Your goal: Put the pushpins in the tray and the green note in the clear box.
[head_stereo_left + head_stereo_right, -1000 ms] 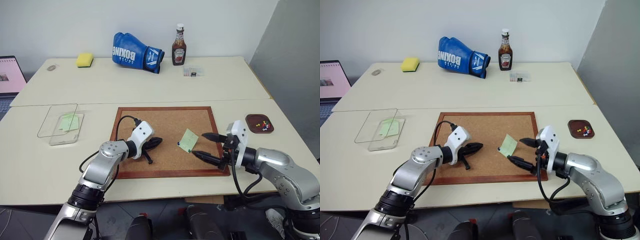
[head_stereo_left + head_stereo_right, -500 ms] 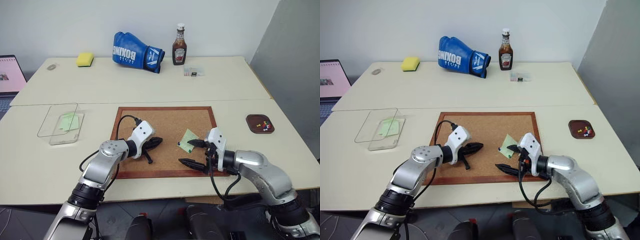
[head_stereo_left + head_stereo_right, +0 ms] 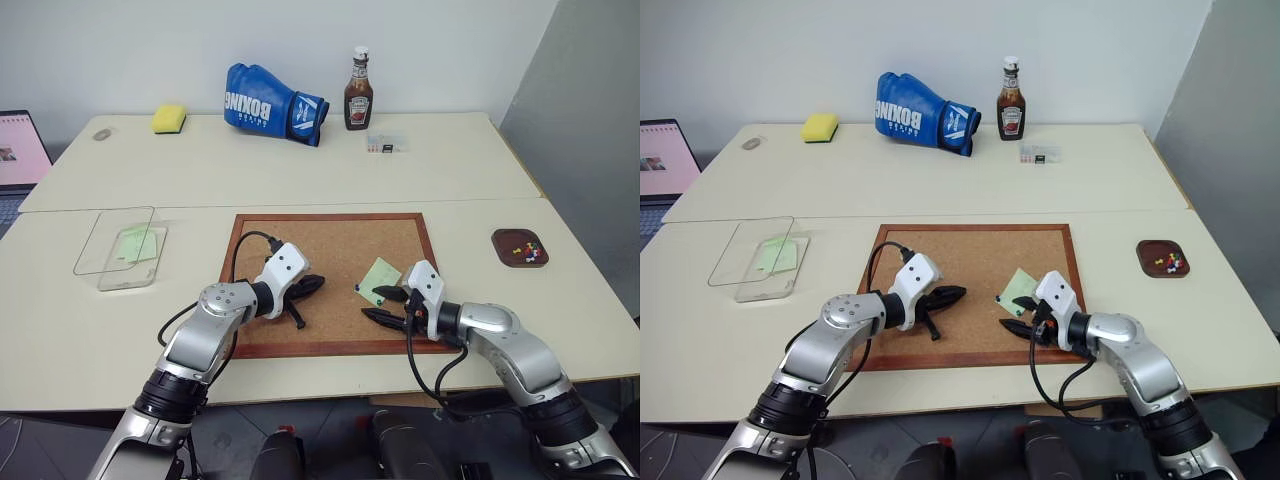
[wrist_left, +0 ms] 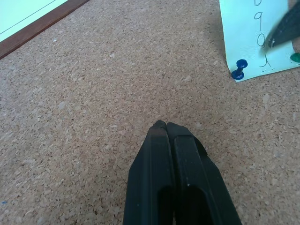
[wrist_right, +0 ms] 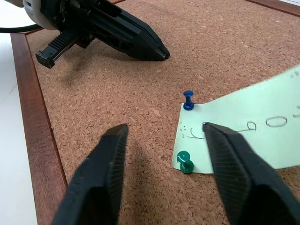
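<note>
Cork board (image 3: 330,260): your right gripper (image 5: 161,161) fingers apart, straddling green pin (image 5: 186,162) on note (image 5: 253,131); left gripper (image 4: 166,129) closed.

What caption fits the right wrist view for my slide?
Open right tool over the cork board, straddling the green pushpin in the green note; blue pushpin beside it.

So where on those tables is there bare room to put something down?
The near table is bare between the cork board and the tray, and between the board and the clear box. The far table is open in front of the boxing glove. It is crowded around the green note, with both pincers close by.
</note>
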`<state>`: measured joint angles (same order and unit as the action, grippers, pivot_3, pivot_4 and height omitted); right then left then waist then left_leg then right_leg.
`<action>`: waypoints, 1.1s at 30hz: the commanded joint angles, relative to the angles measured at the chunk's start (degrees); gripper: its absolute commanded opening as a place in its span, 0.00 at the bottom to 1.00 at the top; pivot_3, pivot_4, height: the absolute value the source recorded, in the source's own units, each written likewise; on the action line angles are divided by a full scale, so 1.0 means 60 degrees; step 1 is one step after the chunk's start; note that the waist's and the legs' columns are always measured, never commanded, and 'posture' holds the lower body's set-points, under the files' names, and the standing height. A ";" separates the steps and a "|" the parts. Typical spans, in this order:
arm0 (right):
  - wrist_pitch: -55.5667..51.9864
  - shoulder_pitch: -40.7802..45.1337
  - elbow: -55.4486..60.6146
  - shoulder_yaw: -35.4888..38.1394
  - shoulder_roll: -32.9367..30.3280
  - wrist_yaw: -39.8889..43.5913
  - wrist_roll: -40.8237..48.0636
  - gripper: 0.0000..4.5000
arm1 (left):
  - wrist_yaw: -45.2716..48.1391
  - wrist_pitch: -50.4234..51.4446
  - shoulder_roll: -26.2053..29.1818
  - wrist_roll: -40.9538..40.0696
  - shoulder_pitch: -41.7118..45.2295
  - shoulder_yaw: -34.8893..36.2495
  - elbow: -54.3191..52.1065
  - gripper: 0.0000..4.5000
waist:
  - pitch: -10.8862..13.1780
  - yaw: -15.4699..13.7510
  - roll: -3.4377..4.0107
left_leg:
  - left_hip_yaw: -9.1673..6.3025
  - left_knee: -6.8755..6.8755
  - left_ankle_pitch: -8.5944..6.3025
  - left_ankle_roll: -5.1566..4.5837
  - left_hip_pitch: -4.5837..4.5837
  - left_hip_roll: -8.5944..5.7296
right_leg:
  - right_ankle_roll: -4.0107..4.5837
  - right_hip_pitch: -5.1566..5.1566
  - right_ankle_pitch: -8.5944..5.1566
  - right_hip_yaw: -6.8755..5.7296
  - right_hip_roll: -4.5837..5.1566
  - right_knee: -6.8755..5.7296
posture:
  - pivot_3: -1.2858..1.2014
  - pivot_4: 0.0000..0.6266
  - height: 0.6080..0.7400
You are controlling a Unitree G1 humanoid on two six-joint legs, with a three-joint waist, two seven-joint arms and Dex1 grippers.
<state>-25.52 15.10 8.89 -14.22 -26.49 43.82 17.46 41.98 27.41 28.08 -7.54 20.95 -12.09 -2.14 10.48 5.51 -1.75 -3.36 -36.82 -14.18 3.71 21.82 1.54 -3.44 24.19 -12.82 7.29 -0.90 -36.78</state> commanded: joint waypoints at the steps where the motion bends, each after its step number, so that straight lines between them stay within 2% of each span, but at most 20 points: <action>1: 0.0200 0.0170 0.0027 0.0214 0.0005 0.0066 -0.0078 0.32 | 0.0007 0.0307 0.0121 0.0334 -0.0175 -0.0280 0.0445 0.00 | 0.0000 0.0000 0.0000 | 0.0000 0.0000 0.0000 0.0000 0.0000 0.0000 | 0.0000 0.0000 0.0000 0.0000 0.0000 0.0000 | 0.52 0.24 1.00; 8: 0.0475 0.0226 -0.0352 0.0176 0.0026 -0.0113 -0.0535 0.01 | -0.0001 0.0295 0.0097 0.0346 -0.0101 -0.0296 0.0524 0.00 | 0.0000 -0.0001 0.0000 | 0.0000 0.0000 0.0000 0.0000 -0.0001 0.0000 | 0.0000 0.0000 0.0000 0.0000 0.0000 0.0002 | 0.52 0.24 1.00; 15: 0.0296 0.0227 0.0089 0.0600 0.0135 -0.0048 -0.0075 0.01 | -0.0018 0.0311 0.0103 0.0331 -0.0142 -0.0291 0.0492 0.00 | 0.0000 -0.0002 0.0000 | 0.0000 -0.0005 0.0000 0.0000 -0.0003 0.0000 | 0.0000 -0.0002 0.0000 0.0002 0.0000 0.0001 | 0.52 0.24 1.00; 28: -0.1548 0.0521 0.1825 0.2100 0.0306 -0.0678 0.1711 0.01 | 0.0078 0.0584 0.0235 0.0343 -0.0237 -0.0443 0.0349 0.00 | 0.0003 -0.0006 0.0003 | -0.0010 0.0001 -0.0001 0.0001 0.0006 -0.0001 | 0.0001 0.0000 0.0000 -0.0004 -0.0001 0.0000 | 0.52 0.24 1.00; 30: -0.1624 0.0684 0.1650 0.2501 0.0225 -0.0983 0.1679 0.01 | 0.0095 0.0595 0.0270 0.0324 -0.0269 -0.0472 0.0307 0.00 | 0.0003 0.0005 0.0003 | -0.0007 0.0002 -0.0001 0.0001 0.0005 -0.0001 | 0.0001 0.0002 -0.0001 -0.0001 -0.0001 0.0000 | 0.52 0.24 1.00; 33: -0.1317 0.1192 0.0669 0.3241 -0.0059 -0.2299 0.0654 0.01 | 0.0111 0.0597 0.0311 0.0301 -0.0293 -0.0492 0.0282 0.00 | 0.0004 0.0022 0.0004 | -0.0003 0.0003 -0.0001 0.0001 0.0006 0.0000 | 0.0001 0.0006 -0.0001 0.0000 0.0000 0.0000 | 0.52 0.24 1.00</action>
<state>-35.13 19.55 15.40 0.08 -25.20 35.69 25.04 41.95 28.36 28.87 -7.53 21.43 -13.12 -2.43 10.50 5.64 -1.73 -3.35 -36.80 -14.18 3.72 21.86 1.53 -3.43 24.23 -12.83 7.30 -0.89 -36.76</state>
